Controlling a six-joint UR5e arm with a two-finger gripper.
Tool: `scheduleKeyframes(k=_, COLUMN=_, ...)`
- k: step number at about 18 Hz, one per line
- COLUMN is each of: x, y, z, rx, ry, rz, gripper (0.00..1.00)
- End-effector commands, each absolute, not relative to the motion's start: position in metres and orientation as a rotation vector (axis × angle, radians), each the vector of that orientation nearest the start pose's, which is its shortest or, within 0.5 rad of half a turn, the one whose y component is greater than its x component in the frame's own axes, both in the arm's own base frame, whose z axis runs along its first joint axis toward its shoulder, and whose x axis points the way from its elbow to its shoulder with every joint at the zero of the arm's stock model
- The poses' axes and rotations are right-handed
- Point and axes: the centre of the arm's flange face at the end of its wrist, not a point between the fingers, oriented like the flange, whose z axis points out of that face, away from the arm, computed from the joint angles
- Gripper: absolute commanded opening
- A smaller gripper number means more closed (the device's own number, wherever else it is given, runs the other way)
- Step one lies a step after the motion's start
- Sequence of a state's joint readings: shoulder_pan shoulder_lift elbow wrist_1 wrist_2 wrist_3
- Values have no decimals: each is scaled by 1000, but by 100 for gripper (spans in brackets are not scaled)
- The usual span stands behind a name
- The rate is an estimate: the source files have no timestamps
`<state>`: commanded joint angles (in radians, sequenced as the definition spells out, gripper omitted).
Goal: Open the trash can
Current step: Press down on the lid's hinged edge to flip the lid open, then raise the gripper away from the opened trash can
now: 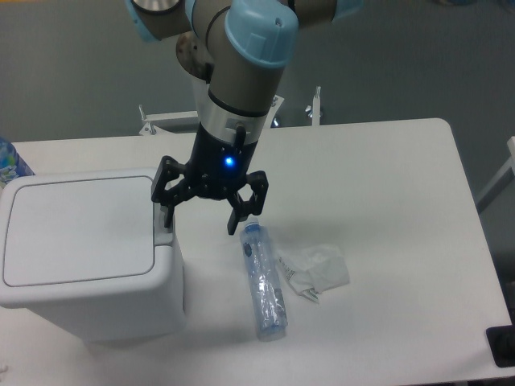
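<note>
The trash can (pixel 80 253) is a big white bin at the left of the table, its flat lid (pixel 76 229) lying shut. Its grey push-button tab (pixel 164 235) sits at the lid's right edge. My gripper (pixel 199 223) hangs open just right of the can, pointing down. Its left finger (pixel 166 211) is right over the tab, and I cannot tell whether it touches. The right finger (pixel 236 219) hovers above the cap end of a plastic bottle.
A clear plastic bottle (pixel 263 280) lies on the white table (pixel 386 193) right of the can. A crumpled white wrapper (pixel 315 270) lies beside it. Another bottle's blue top (pixel 10 163) peeks in at the left edge.
</note>
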<state>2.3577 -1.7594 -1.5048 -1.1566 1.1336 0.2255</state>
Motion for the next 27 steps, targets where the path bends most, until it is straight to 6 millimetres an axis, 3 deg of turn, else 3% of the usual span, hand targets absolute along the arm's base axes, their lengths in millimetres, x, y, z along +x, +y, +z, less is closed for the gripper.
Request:
scheduleKeyframes(k=18, x=-294, y=541, z=471, rx=-2572, ry=-646, rz=-307, gripper=100)
scheduleKeyframes(k=20, x=-294, y=541, z=481, rx=-2561, ry=-633, rz=-293, gripper=100)
scheduleKeyframes(k=22, x=-297, y=542, z=503, rx=-2525, ry=-607, rz=-252, gripper=100)
scheduleKeyframes(k=27, x=-346, y=521, z=558, rx=-2429, ry=-658, rz=-121, gripper=100)
